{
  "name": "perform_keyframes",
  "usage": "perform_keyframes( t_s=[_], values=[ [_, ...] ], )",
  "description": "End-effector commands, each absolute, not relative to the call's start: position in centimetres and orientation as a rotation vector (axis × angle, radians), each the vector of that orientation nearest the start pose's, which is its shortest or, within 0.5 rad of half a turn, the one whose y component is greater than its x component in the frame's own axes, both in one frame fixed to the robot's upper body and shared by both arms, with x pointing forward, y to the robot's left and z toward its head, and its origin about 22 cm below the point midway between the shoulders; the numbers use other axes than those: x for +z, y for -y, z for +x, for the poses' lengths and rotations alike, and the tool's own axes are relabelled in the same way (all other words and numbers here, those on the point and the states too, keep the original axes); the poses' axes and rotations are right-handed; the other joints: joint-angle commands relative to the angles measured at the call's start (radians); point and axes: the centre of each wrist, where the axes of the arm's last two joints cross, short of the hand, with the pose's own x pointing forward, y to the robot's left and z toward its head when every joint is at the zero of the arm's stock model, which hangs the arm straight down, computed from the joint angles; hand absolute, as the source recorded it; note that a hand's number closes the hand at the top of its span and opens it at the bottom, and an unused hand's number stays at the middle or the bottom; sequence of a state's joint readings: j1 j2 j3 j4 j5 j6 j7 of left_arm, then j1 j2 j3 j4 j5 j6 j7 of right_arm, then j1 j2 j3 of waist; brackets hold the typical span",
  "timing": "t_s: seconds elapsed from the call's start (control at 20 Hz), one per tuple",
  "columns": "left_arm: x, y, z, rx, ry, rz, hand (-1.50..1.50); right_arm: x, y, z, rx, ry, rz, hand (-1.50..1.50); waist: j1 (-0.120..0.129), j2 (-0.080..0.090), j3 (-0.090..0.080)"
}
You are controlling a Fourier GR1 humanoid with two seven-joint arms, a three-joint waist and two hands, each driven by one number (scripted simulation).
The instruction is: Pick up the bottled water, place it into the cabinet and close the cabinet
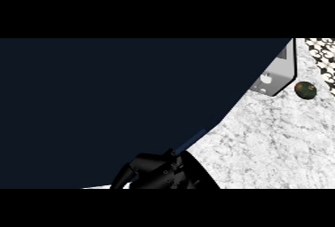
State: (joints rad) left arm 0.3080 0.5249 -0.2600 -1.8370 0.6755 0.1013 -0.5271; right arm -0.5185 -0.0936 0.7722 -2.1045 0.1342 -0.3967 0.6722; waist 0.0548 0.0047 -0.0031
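Table: white marbled stone, speckled grey, visible only on the right side of the head view and in a thin sliver at the lower left edge.

Door: a large, flat, very dark navy panel that covered most of the view from the upper left down to the centre, its slanted edge running from upper right to lower middle. It hid whatever lay behind it. A narrow blue strip showed along its lower edge, just above the hand.

Appliance: grey and boxy, with a pale front and a small white knob, standing at the upper right beside the door's edge.

Wall: a strip of black-and-white patterned tile at the far upper right corner.

Avocado: a small, dark green, rounded fruit lying on the table just right of the appliance, apart from it.

Hand: one black hand at the lower centre, against the door's lower edge. Which arm it belonged to could not be told, nor whether its fingers were curled or straight.

Bottle: not to be seen anywhere; its place could not be told.
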Motion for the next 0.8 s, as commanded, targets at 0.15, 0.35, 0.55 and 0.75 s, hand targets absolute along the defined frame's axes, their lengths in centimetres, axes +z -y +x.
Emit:
perform_keyframes(
  t_s=[0.15, 0.35, 0.55, 0.75],
  values=[
    [2.7, -30.7, 14.0, 0.14, 1.888, -0.252, 1.5, 20.9, 3.6, 25.6, 0.448, 1.705, 0.428, 1.5, -0.004, 0.003, 0.003],
    [2.3, -31.2, 13.5, 0.155, 1.876, -0.215, 1.5, 17.8, 4.7, 29.9, 0.413, 1.641, 0.487, 1.5, -0.017, 0.003, 0.004],
    [3.1, -32.9, 14.2, 0.145, 1.882, -0.222, 1.5, 17.6, 5.8, 35.3, 0.449, 1.623, 0.455, 1.5, -0.019, 0.004, 0.003],
    [2.3, -31.6, 14.1, 0.133, 1.886, -0.24, 1.5, 18.2, 7.0, 38.6, 0.438, 1.617, 0.417, 1.5, -0.024, 0.005, 0.003]
  ],
)
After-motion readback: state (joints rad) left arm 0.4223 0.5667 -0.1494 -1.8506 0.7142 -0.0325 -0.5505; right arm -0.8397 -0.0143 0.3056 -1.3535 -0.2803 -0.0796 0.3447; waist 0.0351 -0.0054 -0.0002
